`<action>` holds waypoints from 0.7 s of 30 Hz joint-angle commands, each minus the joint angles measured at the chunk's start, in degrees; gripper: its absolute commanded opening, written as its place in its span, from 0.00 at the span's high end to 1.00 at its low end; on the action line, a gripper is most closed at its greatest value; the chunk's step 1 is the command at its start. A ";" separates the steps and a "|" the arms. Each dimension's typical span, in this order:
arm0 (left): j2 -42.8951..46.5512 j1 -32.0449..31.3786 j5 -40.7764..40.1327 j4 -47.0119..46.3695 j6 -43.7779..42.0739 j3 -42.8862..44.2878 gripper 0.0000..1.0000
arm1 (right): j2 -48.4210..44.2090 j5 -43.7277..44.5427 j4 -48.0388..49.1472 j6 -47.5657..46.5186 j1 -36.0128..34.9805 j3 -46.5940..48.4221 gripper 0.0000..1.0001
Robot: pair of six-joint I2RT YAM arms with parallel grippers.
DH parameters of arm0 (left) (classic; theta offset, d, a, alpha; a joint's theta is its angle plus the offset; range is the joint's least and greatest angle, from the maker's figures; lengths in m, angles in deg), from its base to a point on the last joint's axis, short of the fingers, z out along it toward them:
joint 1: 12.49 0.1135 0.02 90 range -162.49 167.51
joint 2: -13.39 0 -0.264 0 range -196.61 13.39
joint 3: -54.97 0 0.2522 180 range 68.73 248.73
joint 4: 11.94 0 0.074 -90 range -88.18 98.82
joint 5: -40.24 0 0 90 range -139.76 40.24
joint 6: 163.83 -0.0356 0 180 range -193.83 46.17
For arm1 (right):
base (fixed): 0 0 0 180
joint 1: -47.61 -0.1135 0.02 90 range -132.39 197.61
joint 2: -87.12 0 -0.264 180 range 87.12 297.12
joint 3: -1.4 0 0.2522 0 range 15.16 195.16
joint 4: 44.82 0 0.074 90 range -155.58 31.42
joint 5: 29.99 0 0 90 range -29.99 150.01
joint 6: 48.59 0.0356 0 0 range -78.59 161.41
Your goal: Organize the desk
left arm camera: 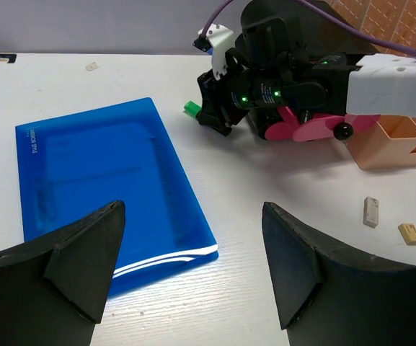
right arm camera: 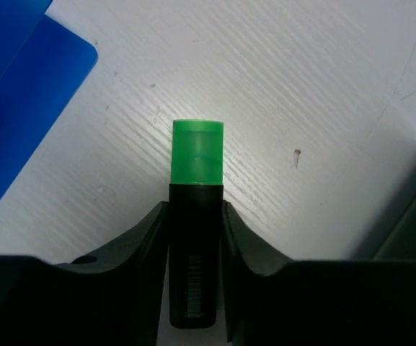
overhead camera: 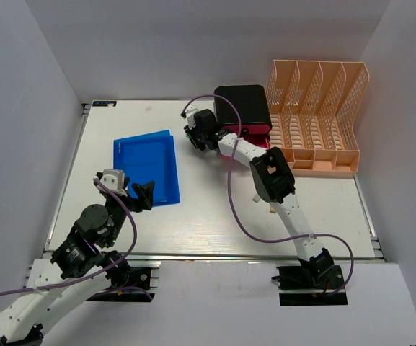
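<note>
Toward the far middle of the white table [overhead camera: 215,223], near the right edge of the translucent blue folder [overhead camera: 148,167]: right pincer [right arm camera: 193,207] closed snugly on a marker [right arm camera: 197,155], smooth black barrel pressed on both flanks, long axis straight along the pincer's own reach, glossy green cap jutting past the fingertips toward the folder (lifted or resting on the table, impossible to say). Likely bound for the peach lattice rack [overhead camera: 316,115], rigid plastic, away on the side opposite the cap and far nearer this arm than the left one. Left pincer [left arm camera: 193,209] spread wide and empty above the folder's near edge.
</note>
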 commanded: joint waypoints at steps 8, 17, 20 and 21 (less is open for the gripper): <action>0.64 0.30 -0.19 -0.85 -0.42 -0.64 0.14 | -10.78 -11.95 -12.06 -4.16 -0.54 -7.65 1.00; 0.82 0.30 -0.02 -0.93 -0.42 -0.82 0.14 | -34.41 -33.65 -18.20 -6.80 -1.24 -22.76 1.00; 0.11 0.30 0.86 -0.85 -0.60 -0.73 0.14 | -41.98 -36.04 -20.23 -9.33 -1.07 -26.73 1.00; -0.15 0.30 1.03 -0.85 -0.60 -0.73 0.14 | -43.75 -36.05 -20.93 -10.65 -1.07 -27.79 1.00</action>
